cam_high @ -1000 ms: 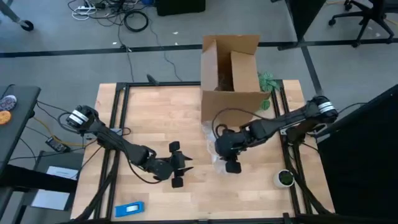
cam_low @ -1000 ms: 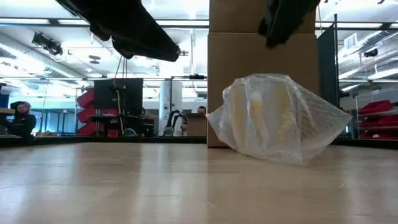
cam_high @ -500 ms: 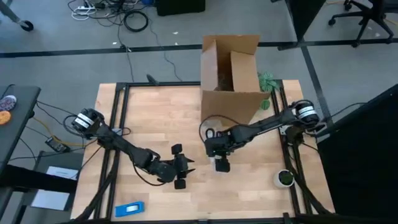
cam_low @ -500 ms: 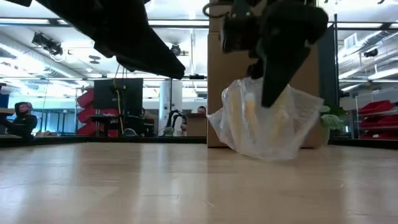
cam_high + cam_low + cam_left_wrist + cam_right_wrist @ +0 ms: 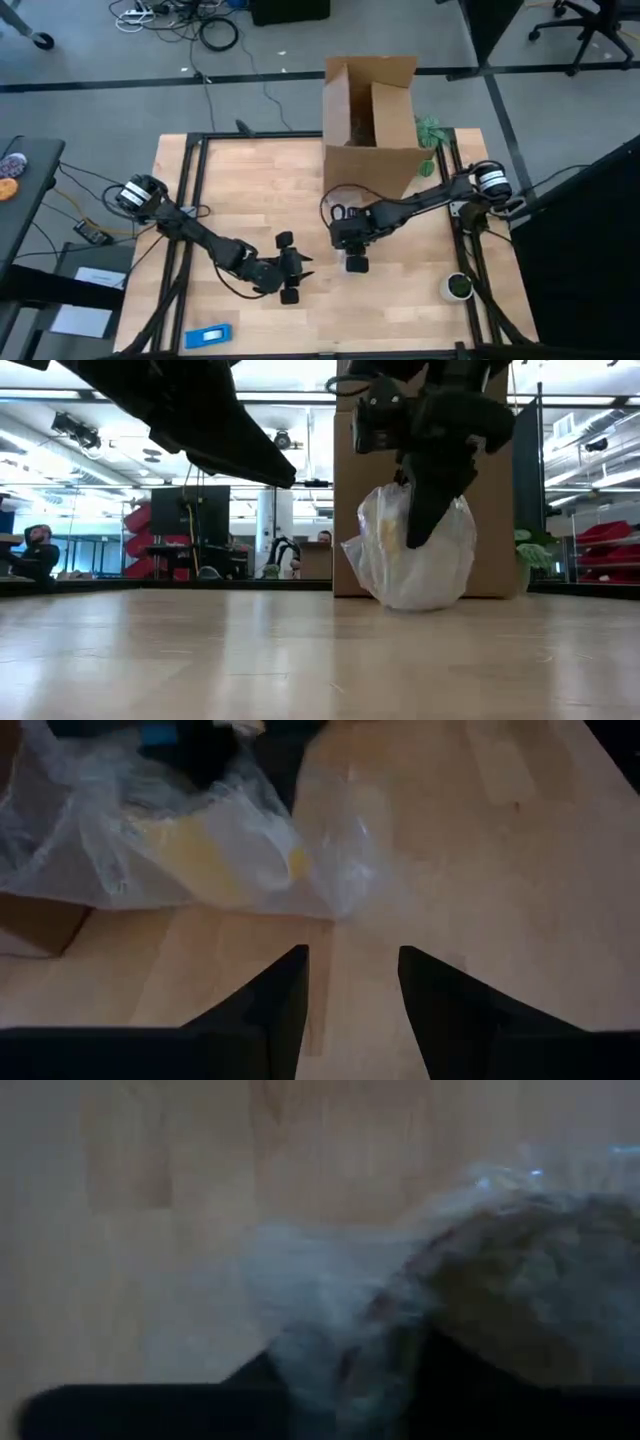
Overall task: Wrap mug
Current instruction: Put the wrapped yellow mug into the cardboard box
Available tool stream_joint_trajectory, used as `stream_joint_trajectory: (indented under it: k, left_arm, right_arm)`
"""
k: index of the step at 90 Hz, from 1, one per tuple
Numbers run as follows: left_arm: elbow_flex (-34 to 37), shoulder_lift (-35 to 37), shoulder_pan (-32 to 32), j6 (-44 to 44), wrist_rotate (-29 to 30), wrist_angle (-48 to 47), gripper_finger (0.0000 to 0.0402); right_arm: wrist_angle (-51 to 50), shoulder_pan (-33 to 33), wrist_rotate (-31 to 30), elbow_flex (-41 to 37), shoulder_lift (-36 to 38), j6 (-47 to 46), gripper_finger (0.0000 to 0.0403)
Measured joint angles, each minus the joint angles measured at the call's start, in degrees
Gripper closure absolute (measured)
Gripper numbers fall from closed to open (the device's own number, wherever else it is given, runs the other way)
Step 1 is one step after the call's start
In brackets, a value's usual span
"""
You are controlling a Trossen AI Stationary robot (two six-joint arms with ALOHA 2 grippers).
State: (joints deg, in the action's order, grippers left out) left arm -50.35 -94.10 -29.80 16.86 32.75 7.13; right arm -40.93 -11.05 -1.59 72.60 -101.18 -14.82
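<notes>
The mug point(image 5: 405, 525) sits on the wooden surface point(image 5: 250, 190) just in front of the cardboard box point(image 5: 372, 118), bundled in clear bubble wrap point(image 5: 412, 555) — only a pale yellow-orange patch of it shows through the plastic in the low view and the left wrist view. The right gripper point(image 5: 352, 250) is down on the bundle from above, its dark fingers pressed into the wrap; whether its jaws are closed on the plastic or merely pushing on it I cannot tell, since the right wrist view shows only crumpled film against the fingers. The left gripper point(image 5: 288, 268) hangs over the surface beside the bundle, apart from it, jaws parted with nothing between them — the left wrist view shows bare wood in the gap and the wrapped mug just ahead of the fingers. A small potted plant point(image 5: 458, 286) stands near the surface's right front corner, and a blue object point(image 5: 209, 336) lies at its front edge on the left
</notes>
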Motion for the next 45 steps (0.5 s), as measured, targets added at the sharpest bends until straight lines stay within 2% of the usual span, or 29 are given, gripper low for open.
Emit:
stream_joint_trajectory:
  k: [23, 35, 45]
  left_arm:
    - [0.0, 4.7, -1.2, 2.9, 0.0, -12.0, 0.0259]
    - [0.0, 7.4, -1.9, 4.7, 0.0, -16.3, 0.0259]
    - [0.0, 8.8, -2.2, 4.6, 0.1, -16.3, 0.0259]
  right_arm:
    - [2.5, -3.3, 1.0, 0.0, 9.9, -2.7, 0.0392]
    - [10.8, -6.3, 1.4, 0.0, 16.6, -2.1, 0.0396]
    - [22.5, -8.5, 1.3, 0.0, 22.0, 3.3, 0.0396]
